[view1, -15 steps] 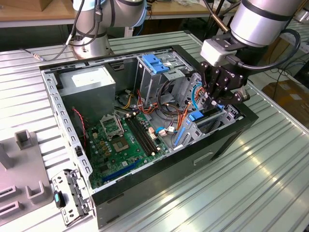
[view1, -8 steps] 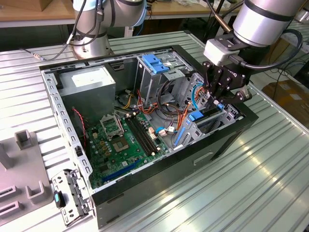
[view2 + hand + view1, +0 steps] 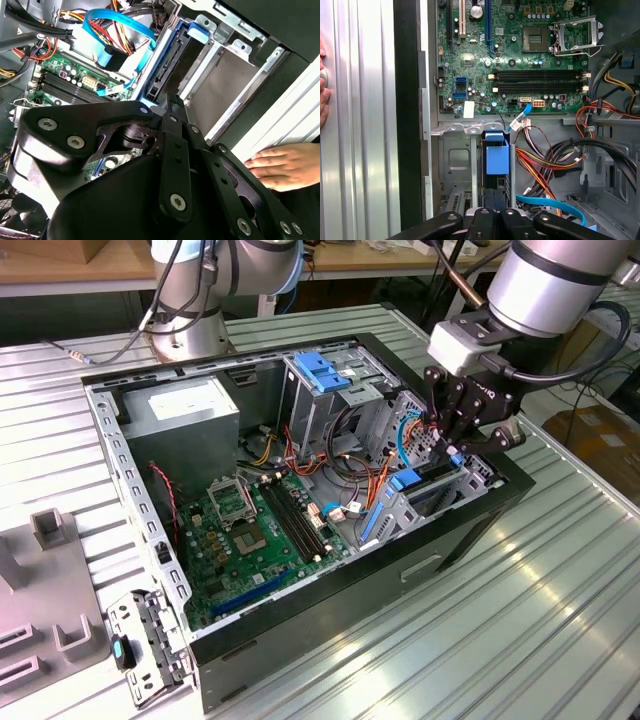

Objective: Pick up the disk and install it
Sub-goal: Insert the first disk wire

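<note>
Your gripper [image 3: 452, 445] hung over the open case [image 3: 480, 530], at the drive cage [image 3: 440, 475] near the exterior view's right wall. It was shut.

You had the disk [image 3: 425, 478] directly beneath the gripper, seated edge-up in the cage, with its blue rails [image 3: 165, 50] showing. In the exterior view its long axis ran from about 8 o'clock to 2 o'clock, along the case wall, with the blue tab [image 3: 405, 480] at the 8 o'clock end. In the first wrist view the disk [image 3: 497, 157] lay straight ahead of the gripper body, at 12 o'clock from it, long axis in line with the gripper.

A blue cable [image 3: 112, 25] curved just beside the slot, toward the motherboard [image 3: 255, 530]. A person's hand [image 3: 285, 165] rested on the desk [image 3: 560, 600] outside the case wall.
</note>
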Tool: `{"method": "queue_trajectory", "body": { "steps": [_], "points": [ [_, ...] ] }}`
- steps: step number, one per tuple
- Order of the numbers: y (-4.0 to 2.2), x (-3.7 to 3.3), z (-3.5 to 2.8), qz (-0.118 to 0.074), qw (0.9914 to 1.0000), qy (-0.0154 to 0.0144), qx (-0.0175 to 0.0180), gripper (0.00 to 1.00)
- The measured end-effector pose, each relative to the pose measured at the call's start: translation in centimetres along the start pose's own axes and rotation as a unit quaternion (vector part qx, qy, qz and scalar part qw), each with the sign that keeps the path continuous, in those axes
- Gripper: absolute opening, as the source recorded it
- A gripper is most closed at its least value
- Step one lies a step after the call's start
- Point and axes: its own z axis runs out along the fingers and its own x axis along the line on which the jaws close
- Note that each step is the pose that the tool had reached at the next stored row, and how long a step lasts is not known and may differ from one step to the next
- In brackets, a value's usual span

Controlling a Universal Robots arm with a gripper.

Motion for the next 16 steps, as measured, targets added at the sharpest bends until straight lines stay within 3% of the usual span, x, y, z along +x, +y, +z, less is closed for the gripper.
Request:
{"method": "queue_trajectory", "body": {
  "steps": [11, 16],
  "points": [
    [-0.70, -0.02, 0.05, -0.001, 1.00000, 0.0000, 0.0000, 0.11],
    [-0.79, -0.02, 0.05, -0.022, 0.99975, -0.0005, 0.0000, 0.11]
  ]
}}
